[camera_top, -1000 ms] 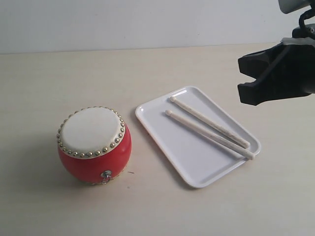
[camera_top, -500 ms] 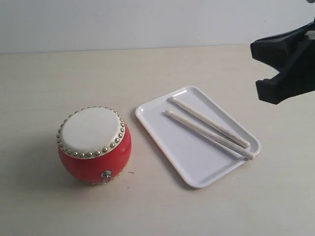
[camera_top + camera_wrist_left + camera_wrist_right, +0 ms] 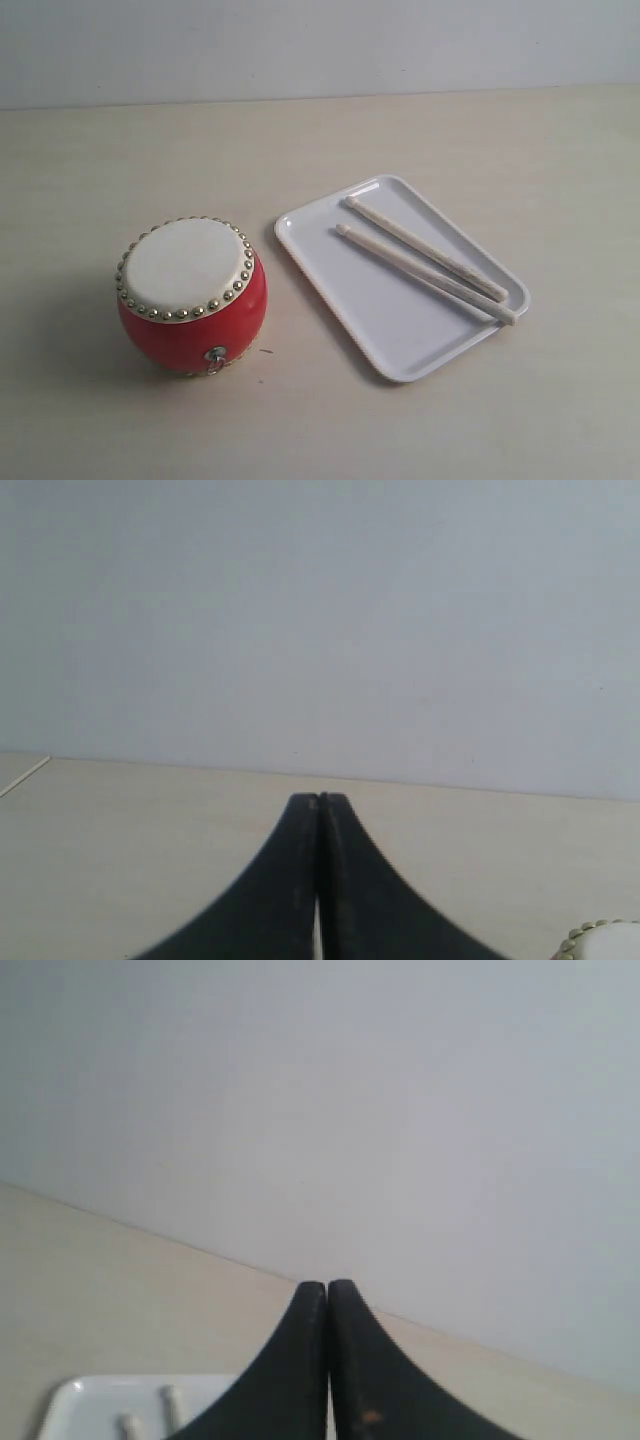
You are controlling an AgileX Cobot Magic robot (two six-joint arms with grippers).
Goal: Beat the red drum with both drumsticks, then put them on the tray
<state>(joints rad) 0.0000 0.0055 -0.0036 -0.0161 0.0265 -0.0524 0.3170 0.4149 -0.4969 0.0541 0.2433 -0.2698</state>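
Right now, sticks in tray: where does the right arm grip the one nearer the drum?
Take the nearer drumstick on its tip-side half, straight down, jaws across it. Its tip end lies down in the tray, its butt up on the rim, so probably no side entry, and its gap to the other drumstick is widest toward the tips; the butts nearly touch.

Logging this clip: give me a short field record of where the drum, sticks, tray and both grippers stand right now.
red drum: upright on the table, left of the tray, not touching it
tray: flat on the table, holding both sticks
drumsticks: lying side by side along the tray
left gripper: shut, holding nothing, absent from the exterior view
right gripper: shut, holding nothing, absent from the exterior view
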